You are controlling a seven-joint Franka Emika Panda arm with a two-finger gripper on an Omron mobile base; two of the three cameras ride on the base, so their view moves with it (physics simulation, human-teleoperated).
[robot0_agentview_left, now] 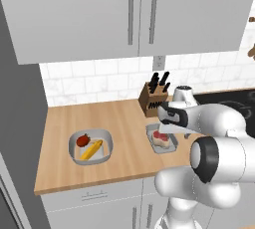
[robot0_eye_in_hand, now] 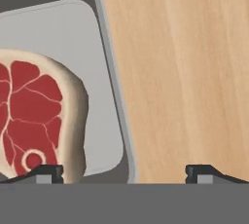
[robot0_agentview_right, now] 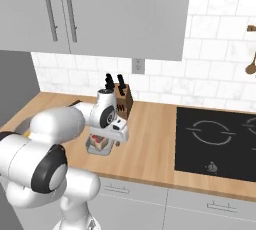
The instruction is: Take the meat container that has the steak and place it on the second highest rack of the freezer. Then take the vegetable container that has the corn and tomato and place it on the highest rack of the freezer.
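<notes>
The meat container (robot0_agentview_left: 171, 146) is a small grey tray on the wooden counter, holding the steak (robot0_agentview_left: 159, 137), red with a pale fatty edge. My gripper (robot0_eye_in_hand: 125, 174) hangs open just above it. In the hand view its fingertips (robot0_eye_in_hand: 46, 173) straddle the tray's rim (robot0_eye_in_hand: 114, 101), one over the steak (robot0_eye_in_hand: 39, 116) and one over bare wood. From the right base view the hand (robot0_agentview_right: 111, 135) covers much of the tray (robot0_agentview_right: 95, 148). The vegetable container (robot0_agentview_left: 107, 141) sits further left with the tomato (robot0_agentview_left: 83, 140) and the corn (robot0_agentview_left: 92, 150). The freezer and its racks are out of view.
A knife block (robot0_agentview_left: 152, 99) stands against the tiled wall just behind the meat tray. A black cooktop (robot0_agentview_right: 215, 141) lies to the right. Grey wall cabinets (robot0_agentview_left: 99, 14) hang overhead, and a tall grey panel (robot0_agentview_left: 20, 123) bounds the counter's left end.
</notes>
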